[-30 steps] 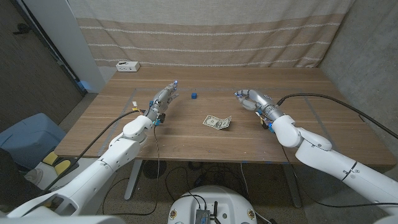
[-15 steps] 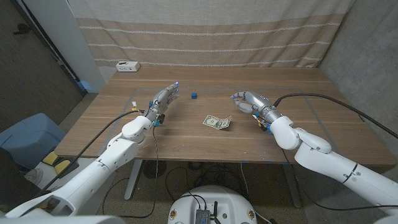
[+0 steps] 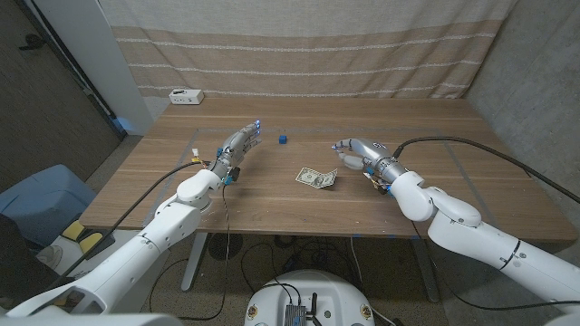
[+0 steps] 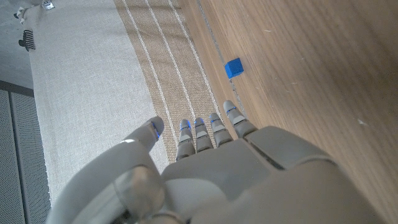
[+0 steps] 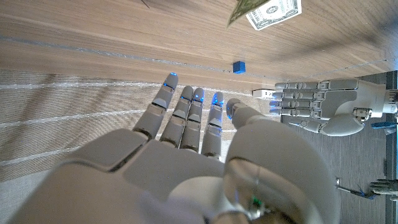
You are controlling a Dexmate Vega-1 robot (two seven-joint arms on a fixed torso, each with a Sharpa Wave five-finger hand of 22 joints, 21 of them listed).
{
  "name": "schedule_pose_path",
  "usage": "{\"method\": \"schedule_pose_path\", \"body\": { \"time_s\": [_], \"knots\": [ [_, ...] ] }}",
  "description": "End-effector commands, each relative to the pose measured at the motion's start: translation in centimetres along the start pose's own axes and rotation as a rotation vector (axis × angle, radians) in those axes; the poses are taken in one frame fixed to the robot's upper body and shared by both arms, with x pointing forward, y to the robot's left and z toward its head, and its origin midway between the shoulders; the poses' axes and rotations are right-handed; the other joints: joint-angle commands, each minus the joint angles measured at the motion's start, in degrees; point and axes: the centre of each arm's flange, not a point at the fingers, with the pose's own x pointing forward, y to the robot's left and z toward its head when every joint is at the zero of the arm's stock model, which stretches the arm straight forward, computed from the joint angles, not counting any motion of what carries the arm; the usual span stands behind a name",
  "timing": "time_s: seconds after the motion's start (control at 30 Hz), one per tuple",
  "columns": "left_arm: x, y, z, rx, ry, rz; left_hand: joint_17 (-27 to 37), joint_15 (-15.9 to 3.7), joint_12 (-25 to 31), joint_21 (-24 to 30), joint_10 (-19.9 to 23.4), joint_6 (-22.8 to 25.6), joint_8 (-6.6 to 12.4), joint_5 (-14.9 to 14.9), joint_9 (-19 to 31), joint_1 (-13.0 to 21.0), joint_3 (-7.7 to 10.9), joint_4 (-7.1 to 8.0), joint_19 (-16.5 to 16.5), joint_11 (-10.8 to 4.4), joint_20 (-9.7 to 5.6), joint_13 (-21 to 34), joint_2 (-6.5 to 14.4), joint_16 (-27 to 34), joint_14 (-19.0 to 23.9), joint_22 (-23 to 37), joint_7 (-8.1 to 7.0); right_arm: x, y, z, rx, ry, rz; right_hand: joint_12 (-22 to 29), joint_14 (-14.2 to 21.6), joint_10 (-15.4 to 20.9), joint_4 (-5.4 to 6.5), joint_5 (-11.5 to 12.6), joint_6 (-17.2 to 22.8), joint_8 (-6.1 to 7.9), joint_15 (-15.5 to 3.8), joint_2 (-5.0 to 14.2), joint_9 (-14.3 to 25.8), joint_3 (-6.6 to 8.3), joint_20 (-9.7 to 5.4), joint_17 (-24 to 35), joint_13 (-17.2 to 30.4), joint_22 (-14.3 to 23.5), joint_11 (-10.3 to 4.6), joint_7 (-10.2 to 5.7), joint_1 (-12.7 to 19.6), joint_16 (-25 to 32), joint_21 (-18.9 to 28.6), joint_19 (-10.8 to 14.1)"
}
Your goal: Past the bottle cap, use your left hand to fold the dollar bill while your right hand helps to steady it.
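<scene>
The bill (image 3: 316,177) lies on the wooden bench (image 3: 272,204) a little right of the middle of the head picture, partly creased, with one end lifted off the wood. Neither hand touches it. In the right wrist picture the bill (image 5: 268,10) shows at the upper edge, one corner raised.

The left hand (image 3: 241,140) sits left of centre in the head picture, above the bench, its fingers straight, apart and holding nothing. They reach toward the upper right, where the small blue cap (image 3: 283,139) stands just beyond the fingertips, a short way off. In the left wrist picture the left hand (image 4: 211,168) fills the lower part, fingers spread, with the cap (image 4: 233,67) on the wood ahead of them in the upper middle.

The right hand (image 3: 355,150) is right of the bill in the head picture, near it but apart, fingers loosely curved toward the left with nothing in them. In its own wrist picture the right hand (image 5: 186,155) shows its fingers apart and empty; the cap (image 5: 238,67) sits in the upper middle and the left hand (image 5: 326,107) at the right edge, palm open.

A white box (image 3: 186,95) rests at the bench's far left corner, upper left of the head picture, before the striped curtain (image 3: 299,45).
</scene>
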Motion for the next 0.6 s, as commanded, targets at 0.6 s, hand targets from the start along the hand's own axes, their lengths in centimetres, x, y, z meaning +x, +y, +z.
{"method": "schedule_pose_path", "body": {
  "time_s": [0.6],
  "knots": [
    [0.49, -0.5, -0.4, -0.009, 0.01, -0.012, 0.1, -0.65, -0.2, 0.1, 0.3, 0.1, -0.37, -0.4, 0.3, -1.4, 0.22, -0.08, 0.3, -0.04, -0.14, 0.1, -0.6, -0.6, -0.6, 0.3, 0.24, -0.09, 1.58, 1.0, -0.126, -0.011, 0.065, -1.3, 1.3, 1.3, -6.58, -0.3, 0.4, -0.98, -2.23, -3.05, 0.3, -0.69, -0.48, -0.2, 0.2, 0.2, -2.23, -1.62, 5.3, 0.4, 0.2, 1.8]
  ]
}}
